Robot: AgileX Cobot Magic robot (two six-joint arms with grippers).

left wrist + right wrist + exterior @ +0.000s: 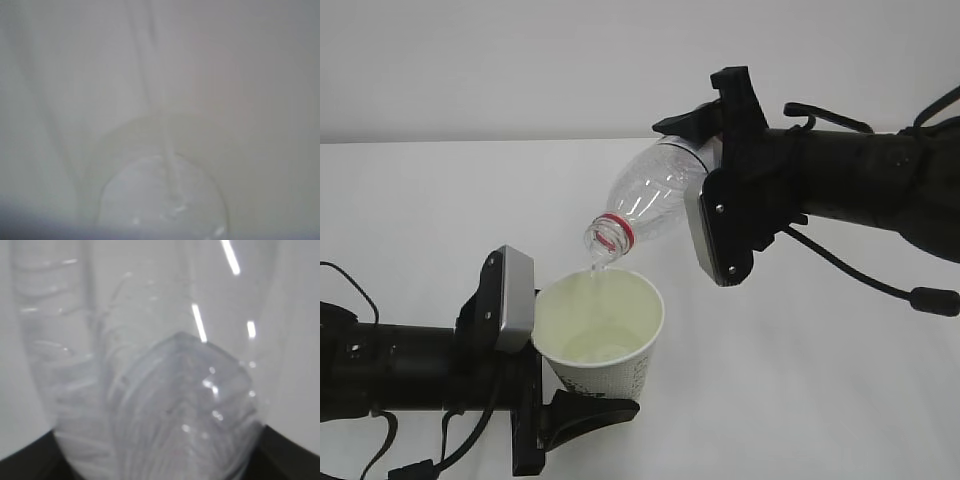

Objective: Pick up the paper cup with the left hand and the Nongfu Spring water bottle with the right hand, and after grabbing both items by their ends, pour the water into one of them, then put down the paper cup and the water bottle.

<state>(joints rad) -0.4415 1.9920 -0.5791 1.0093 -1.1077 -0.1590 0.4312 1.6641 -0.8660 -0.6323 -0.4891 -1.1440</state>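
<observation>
Clear ribbed plastic: the Nongfu Spring water bottle (655, 195), uncapped, red neck ring, tipped mouth-down over the cup and well above the white surface (800, 380). Held at its base end by the right hand (720, 190), fingers pinching the body rather than spread. Thin-walled, probably light and easily dented; firm squeeze likely to buckle it and surge the flow; best gripped on the ribs near the base. White paper, cream inside: the paper cup (602, 335), upright just under the bottle mouth, dark grey print on its side. Gripped low on the wall by the left hand (545, 395), fingers closed around it. Soft-sided, crushable, heavier as it fills; best taken near the stiffer bottom. The water (167, 150): thin stream falling into a pale pool in the cup.
</observation>
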